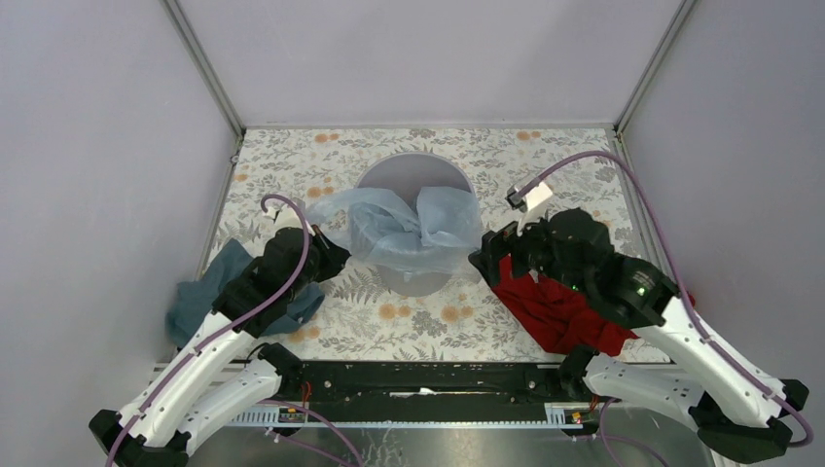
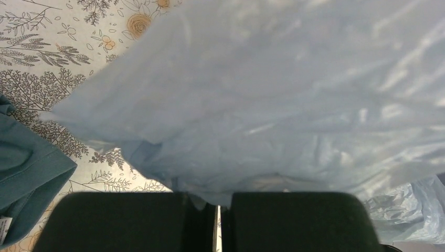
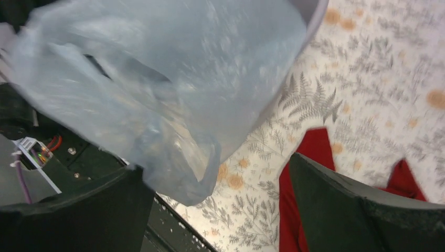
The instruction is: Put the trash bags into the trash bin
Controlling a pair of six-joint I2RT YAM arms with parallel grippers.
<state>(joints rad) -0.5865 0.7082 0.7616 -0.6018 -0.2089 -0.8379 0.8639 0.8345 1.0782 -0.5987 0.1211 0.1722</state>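
Note:
The grey round trash bin stands at the middle of the floral table. The pale-blue translucent trash bag is draped over its near rim and partly into its mouth. My left gripper is at the bag's left edge. In the left wrist view its jaws are shut on a fold of the bag. My right gripper is at the bin's right side, open and empty. The bag hangs beside its left finger, and the bin's wall shows behind it.
A dark teal cloth lies under the left arm and shows in the left wrist view. A red cloth lies under the right arm, also in the right wrist view. Grey walls enclose the table. A black rail runs along the near edge.

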